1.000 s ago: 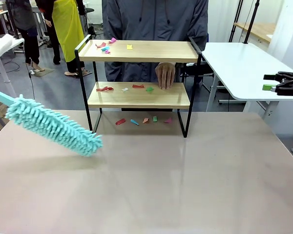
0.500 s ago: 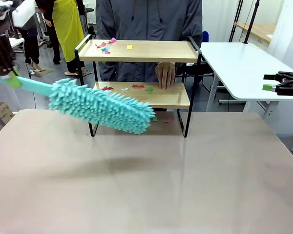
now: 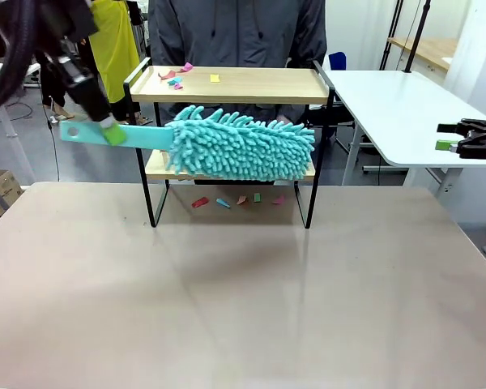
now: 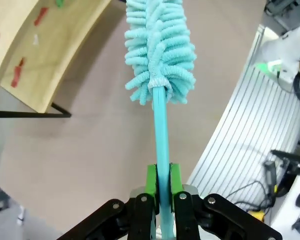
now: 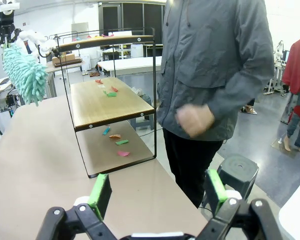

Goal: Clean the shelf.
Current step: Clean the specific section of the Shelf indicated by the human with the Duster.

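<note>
We saw the shelf standing at the far side of the table, just before the person. Our left gripper was closed on the flat handle of a turquoise duster, whose fluffy head hung level in front of the lower board; whether it touched, we could not tell. Small coloured paper scraps lay on both boards and under the shelf. Our right gripper stood wide open and held nothing

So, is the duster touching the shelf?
Apart. The right wrist view, looking from the side, shows a clear gap between the duster and the front frame of the shelf.
</note>
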`<action>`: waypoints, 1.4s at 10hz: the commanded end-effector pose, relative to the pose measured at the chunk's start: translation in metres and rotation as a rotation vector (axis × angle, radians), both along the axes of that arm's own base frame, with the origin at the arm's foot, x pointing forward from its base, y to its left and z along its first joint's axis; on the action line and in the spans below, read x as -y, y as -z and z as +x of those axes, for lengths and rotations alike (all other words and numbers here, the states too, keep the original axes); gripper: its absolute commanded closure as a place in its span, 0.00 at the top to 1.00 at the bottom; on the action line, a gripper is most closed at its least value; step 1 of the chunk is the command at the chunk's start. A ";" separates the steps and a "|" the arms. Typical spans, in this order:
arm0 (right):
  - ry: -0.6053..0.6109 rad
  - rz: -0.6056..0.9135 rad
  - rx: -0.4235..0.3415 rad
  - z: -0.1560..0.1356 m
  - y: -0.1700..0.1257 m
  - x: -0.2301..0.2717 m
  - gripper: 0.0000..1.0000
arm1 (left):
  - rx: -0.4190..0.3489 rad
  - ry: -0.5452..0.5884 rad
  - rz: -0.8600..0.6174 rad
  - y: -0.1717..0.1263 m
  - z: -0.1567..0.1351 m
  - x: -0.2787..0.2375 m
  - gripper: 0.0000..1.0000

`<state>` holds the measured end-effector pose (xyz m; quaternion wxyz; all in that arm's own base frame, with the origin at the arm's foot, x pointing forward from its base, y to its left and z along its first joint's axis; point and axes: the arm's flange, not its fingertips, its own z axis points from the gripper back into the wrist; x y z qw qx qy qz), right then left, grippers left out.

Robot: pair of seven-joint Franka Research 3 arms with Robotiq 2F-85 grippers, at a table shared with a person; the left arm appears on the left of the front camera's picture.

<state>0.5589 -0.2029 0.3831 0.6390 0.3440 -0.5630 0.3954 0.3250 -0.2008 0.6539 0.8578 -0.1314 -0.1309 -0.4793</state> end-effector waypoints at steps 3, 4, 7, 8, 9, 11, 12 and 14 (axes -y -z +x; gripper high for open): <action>-0.002 0.000 0.006 0.001 -0.003 -0.002 1.00 | 0.010 0.036 0.018 -0.001 0.001 -0.012 0.13; -0.002 0.000 0.006 0.001 -0.003 -0.002 1.00 | -0.002 0.006 0.007 0.002 0.002 -0.001 0.13; -0.002 0.000 0.006 0.001 -0.003 -0.002 1.00 | -0.007 -0.295 0.001 0.021 -0.003 0.061 0.13; -0.002 0.000 0.006 0.001 -0.003 -0.002 1.00 | -0.012 -0.374 -0.039 0.026 -0.008 0.082 0.13; -0.002 0.000 0.006 0.001 -0.003 -0.002 1.00 | 0.003 -0.464 -0.043 0.033 -0.010 0.103 0.13; -0.002 0.000 0.006 0.001 -0.003 -0.002 1.00 | 0.012 -0.564 -0.107 0.041 -0.006 0.130 0.13; -0.002 0.000 0.006 0.001 -0.003 -0.002 1.00 | 0.009 -0.598 -0.151 0.046 -0.001 0.143 0.13; -0.002 0.000 0.006 0.001 -0.003 -0.002 1.00 | 0.060 -0.689 -0.205 0.062 0.013 0.169 0.13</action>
